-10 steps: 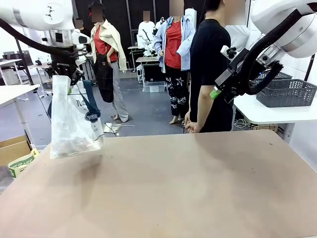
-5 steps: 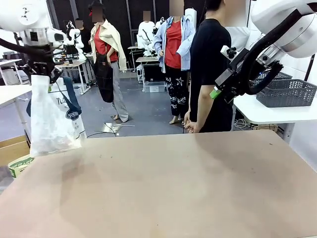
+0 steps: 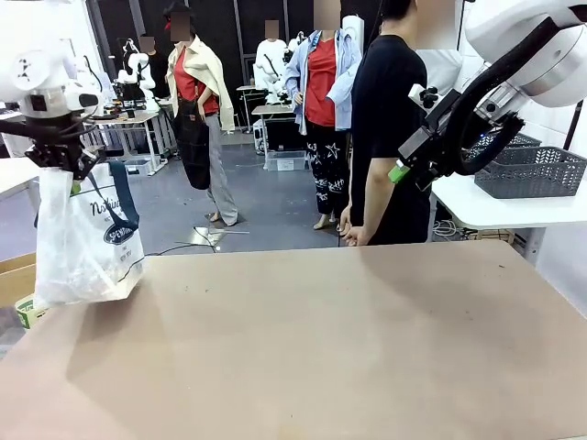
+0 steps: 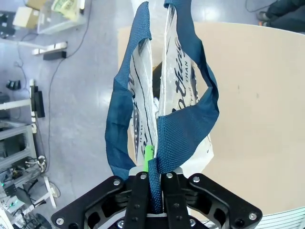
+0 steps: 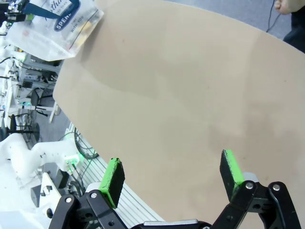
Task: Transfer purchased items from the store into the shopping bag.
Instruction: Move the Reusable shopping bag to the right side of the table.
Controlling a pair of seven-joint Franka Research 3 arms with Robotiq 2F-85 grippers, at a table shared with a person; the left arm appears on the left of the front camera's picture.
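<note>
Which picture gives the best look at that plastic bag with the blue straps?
The front view: the whole bag hangs there from the left tool over the table's left edge. The left wrist view looks down on its straps and open top. The right wrist view catches just a corner.

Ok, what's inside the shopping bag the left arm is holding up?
Through the translucent shopping bag, hanging from the left end effector by a navy handle, pale crumpled shapes sit at the bottom. Which items they are cannot be told; the plastic blurs them.
</note>
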